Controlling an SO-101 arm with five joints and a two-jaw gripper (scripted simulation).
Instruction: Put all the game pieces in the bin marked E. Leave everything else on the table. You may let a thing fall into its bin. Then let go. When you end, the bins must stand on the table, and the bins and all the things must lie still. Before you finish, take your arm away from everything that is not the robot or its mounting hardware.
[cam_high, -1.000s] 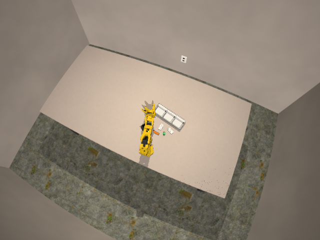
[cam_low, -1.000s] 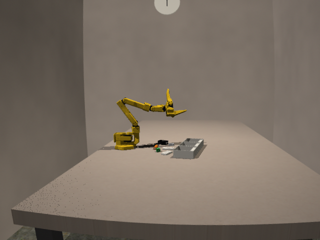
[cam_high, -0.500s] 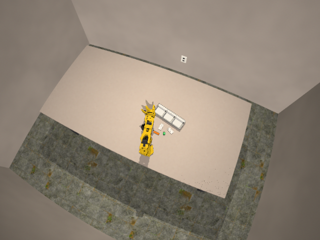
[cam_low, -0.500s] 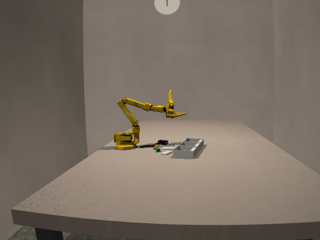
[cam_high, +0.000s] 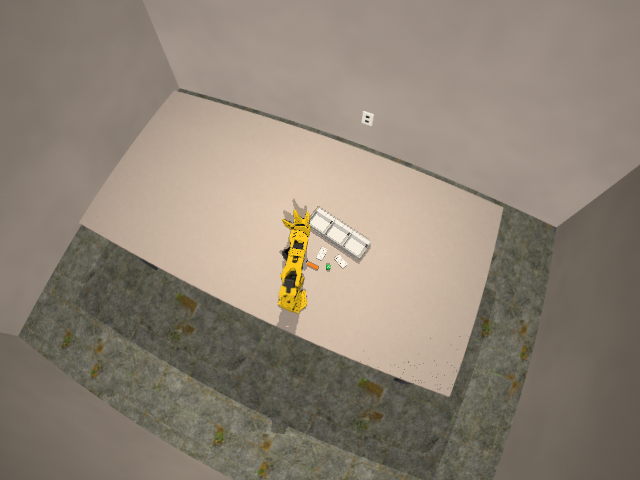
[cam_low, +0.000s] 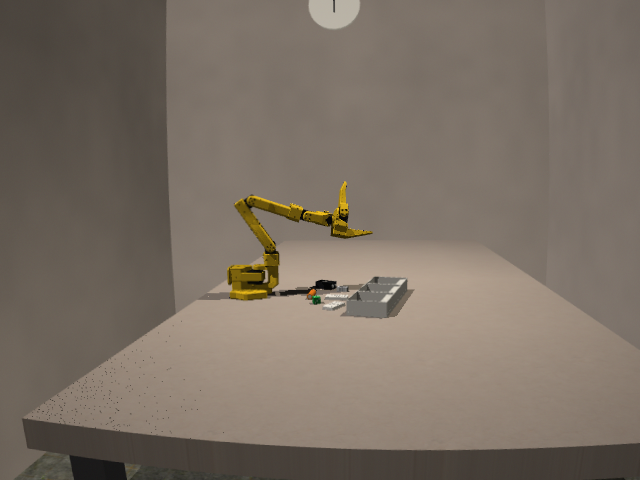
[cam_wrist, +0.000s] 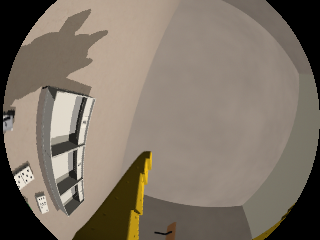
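Note:
A row of three grey bins (cam_high: 364, 250) (cam_low: 368, 308) (cam_wrist: 44, 135) stands on the table right of the arm; I cannot read the letters on them. A small green die (cam_high: 328, 267) (cam_low: 316, 299) lies in front of the bins. Two white spotted tiles (cam_high: 322, 253) (cam_high: 340, 260) (cam_low: 336, 296) (cam_low: 333, 305) lie flat near it and also show in the wrist view (cam_wrist: 23, 176) (cam_wrist: 42, 202). My gripper (cam_high: 297, 219) (cam_low: 356, 210) is open wide and empty. It hangs high above the table, by the far end of the bin row.
An orange cylinder (cam_high: 312, 265) (cam_low: 311, 293) lies beside the die. A black object (cam_high: 286, 251) (cam_low: 325, 284) lies close to the arm. The arm's base (cam_high: 292, 299) (cam_low: 248, 281) stands near the table's edge. The table (cam_high: 196, 196) (cam_low: 361, 372) is wide.

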